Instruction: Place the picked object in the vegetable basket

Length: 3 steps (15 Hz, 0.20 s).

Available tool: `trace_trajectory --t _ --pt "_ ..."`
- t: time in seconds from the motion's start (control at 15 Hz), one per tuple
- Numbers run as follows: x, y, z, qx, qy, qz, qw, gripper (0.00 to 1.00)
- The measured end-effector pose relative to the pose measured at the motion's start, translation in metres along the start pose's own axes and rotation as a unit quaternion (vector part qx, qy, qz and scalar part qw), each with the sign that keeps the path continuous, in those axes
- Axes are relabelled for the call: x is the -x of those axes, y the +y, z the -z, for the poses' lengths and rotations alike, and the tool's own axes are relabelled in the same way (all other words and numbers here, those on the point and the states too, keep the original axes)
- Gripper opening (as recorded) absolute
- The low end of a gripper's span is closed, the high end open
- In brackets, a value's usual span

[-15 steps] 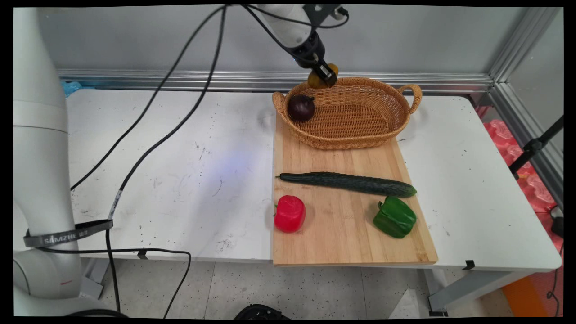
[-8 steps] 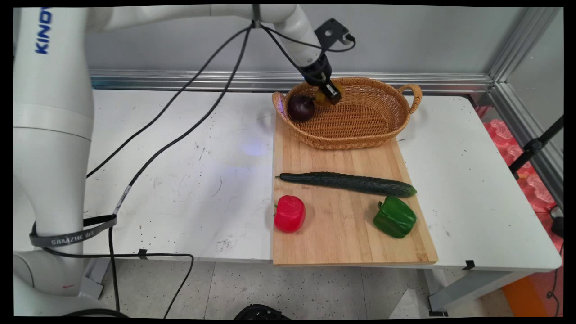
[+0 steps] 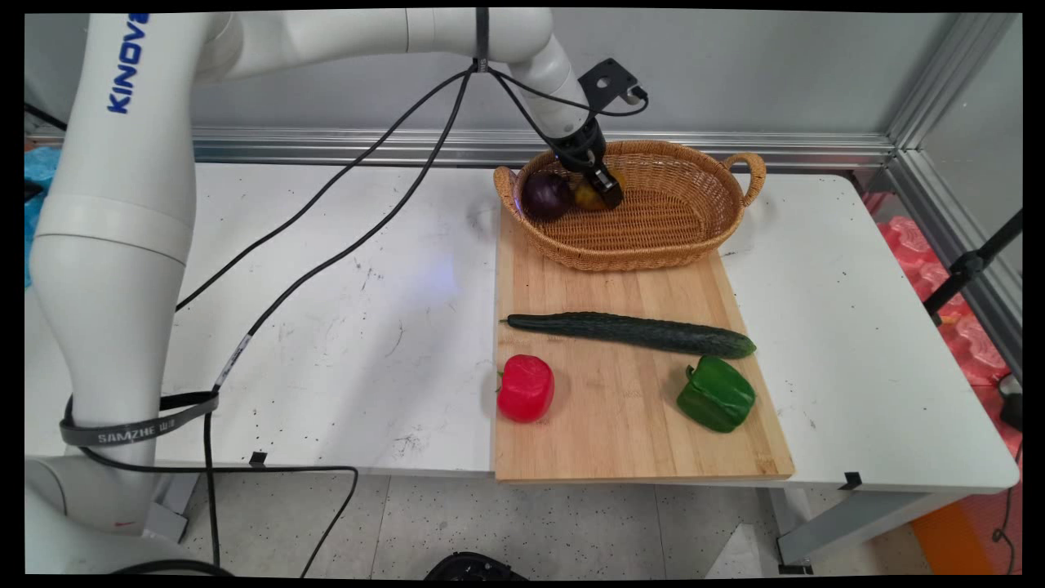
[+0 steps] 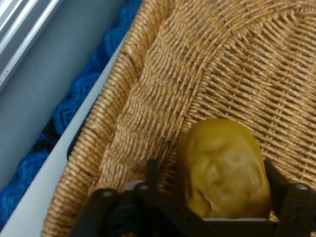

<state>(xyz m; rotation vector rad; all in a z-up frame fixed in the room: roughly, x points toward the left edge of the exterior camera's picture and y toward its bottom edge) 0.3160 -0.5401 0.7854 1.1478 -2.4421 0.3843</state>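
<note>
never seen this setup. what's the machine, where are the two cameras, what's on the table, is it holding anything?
It is a white robot arm with a black two-finger gripper. The main view comes from a fixed camera above the table's near side; the hand view comes from a camera on the hand, looking along the fingers. On the white table lies a wooden board with a cucumber, a red pepper, a green pepper and a wicker basket. The gripper is shut on a yellowish potato inside the basket, beside a dark purple onion.
</note>
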Motion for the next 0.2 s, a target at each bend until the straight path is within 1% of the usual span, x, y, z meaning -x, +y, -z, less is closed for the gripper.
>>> trace_trajectory --t 0.2 --pt "-0.0021 -0.0014 0.0043 0.003 0.004 -0.011 0.9999 1.0"
